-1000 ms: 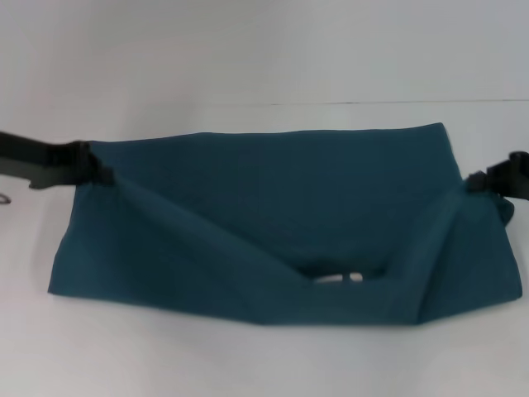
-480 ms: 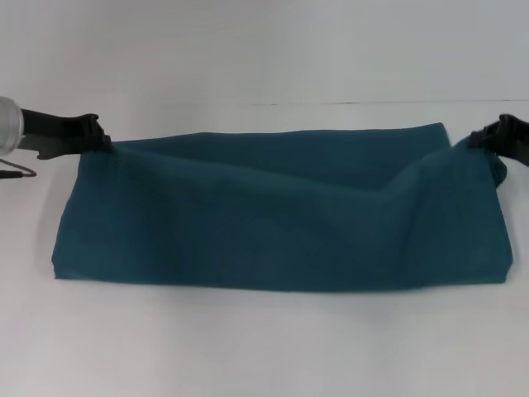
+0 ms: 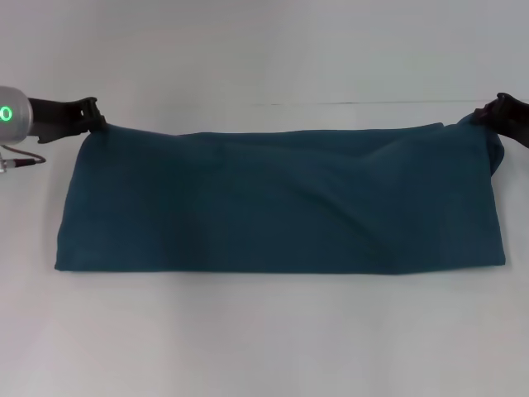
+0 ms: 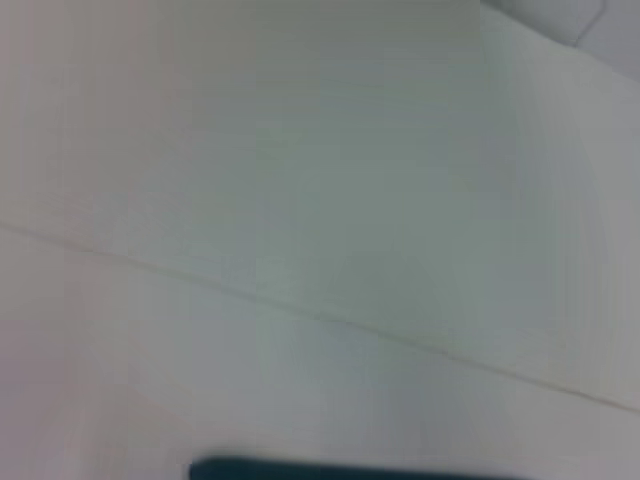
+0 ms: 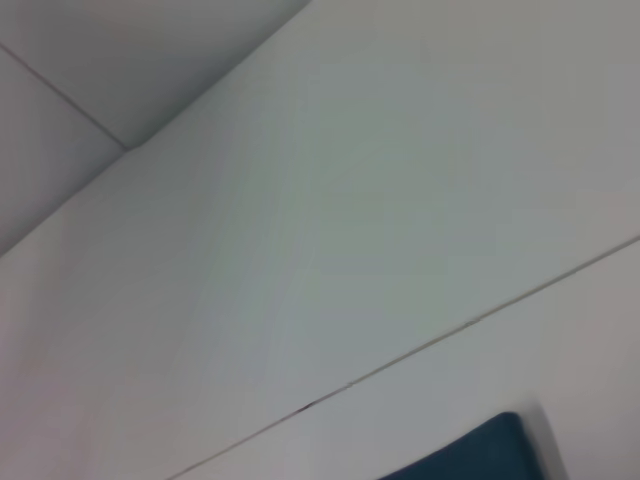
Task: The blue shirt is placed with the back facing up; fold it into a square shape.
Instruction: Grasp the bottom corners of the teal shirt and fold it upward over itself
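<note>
Blue shirt (image 3: 281, 203) — long axis left-right, seemingly flat

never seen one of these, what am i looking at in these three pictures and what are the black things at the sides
This is a two-armed robot folding laundry. The wide picture comes from a camera on its head, looking down at a white table. The blue shirt lies there, still being folded into a long flat band. The black things are the robot's hands: the left end effector sits at the band's far left corner and the right end effector at its far right corner, each pinching the cloth.

The other two pictures come from cameras on the wrists. They show mostly bare white surface, with only a dark edge in the left wrist view and a corner of the shirt in the right wrist view.
</note>
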`<state>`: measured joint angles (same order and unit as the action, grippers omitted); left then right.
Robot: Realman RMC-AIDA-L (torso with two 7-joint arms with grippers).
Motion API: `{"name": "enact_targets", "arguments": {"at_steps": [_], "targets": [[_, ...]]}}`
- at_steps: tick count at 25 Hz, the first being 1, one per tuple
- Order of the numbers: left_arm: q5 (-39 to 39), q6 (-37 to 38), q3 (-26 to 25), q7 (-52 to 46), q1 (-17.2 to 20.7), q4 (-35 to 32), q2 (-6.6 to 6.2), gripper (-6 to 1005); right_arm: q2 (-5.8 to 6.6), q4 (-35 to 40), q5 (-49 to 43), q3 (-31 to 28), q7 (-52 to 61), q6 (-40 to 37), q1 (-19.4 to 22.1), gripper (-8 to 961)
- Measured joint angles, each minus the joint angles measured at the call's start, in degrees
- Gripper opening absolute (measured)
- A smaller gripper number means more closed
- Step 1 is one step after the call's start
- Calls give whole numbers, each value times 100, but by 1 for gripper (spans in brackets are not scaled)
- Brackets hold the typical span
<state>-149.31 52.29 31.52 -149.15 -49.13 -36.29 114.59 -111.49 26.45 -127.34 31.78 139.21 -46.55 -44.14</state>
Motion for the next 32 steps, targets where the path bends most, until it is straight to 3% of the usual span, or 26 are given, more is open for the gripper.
{"name": "enact_targets", "arguments": {"at_steps": [3, 10, 32], "targets": [[6, -301, 4, 9, -31, 28, 80, 16, -77, -66, 0, 0, -17, 269, -39, 66], [7, -615, 3, 1, -48, 176, 112, 21, -193, -70, 0, -4, -24, 574, -88, 69], [-4, -722, -27, -52, 148, 122, 106, 34, -179, -82, 214, 148, -169, 982, -536, 77]]}}
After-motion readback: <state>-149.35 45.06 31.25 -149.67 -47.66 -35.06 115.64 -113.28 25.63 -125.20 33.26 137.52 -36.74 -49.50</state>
